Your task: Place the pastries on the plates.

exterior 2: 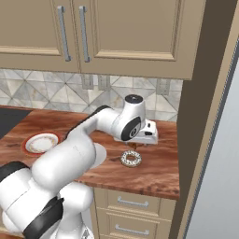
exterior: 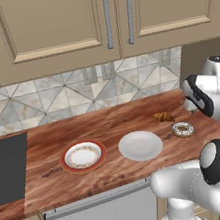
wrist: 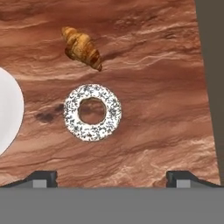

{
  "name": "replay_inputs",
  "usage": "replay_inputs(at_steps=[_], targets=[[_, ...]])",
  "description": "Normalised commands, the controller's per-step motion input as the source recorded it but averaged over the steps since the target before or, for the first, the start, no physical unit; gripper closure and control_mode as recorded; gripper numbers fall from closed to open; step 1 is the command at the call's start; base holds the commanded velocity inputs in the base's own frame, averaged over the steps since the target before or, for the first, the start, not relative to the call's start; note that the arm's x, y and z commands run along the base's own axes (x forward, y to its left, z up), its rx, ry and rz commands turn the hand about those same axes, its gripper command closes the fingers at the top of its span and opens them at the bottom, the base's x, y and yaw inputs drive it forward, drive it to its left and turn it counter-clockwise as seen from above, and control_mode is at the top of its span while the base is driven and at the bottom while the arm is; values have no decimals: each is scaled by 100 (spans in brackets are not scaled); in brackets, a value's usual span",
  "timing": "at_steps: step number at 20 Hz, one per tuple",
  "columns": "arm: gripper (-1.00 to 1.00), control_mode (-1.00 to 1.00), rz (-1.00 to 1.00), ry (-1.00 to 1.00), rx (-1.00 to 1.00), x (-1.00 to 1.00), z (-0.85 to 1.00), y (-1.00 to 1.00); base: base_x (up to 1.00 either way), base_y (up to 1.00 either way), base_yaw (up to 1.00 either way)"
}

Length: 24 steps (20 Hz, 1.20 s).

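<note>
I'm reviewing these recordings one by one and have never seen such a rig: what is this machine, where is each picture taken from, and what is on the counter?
It is a white robot arm on a driving base in a rendered kitchen. Two pictures come from cameras behind the arm, left and right; the third looks down along the gripper, whose fingertips stand wide apart, holding nothing. On the wooden counter lie a speckled donut, a croissant, a red-rimmed plate and a plain plate. Both plates are bare; the pastries lie beside them.

Speckled donut [exterior 2: 131, 158] on wooden counter [exterior 2: 158, 170], red-rimmed plate [exterior 2: 41, 143] well left
</note>
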Motion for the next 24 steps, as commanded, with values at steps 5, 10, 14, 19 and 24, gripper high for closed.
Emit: replay_inputs(at_steps=[5,10,14,19,24], targets=[[-100,-100,0,5,0,1,-33,10,0,0,0],[-100,-100,0,13,1,4,-51,3,0,0,0],[-100,-100,0,9,1,16,-54,-1,0,0,0],[-100,-100,0,0,0,32,-21,-8,0,0,0],[-100,-100,0,0,1,43,-6,-20,0,0,0]])
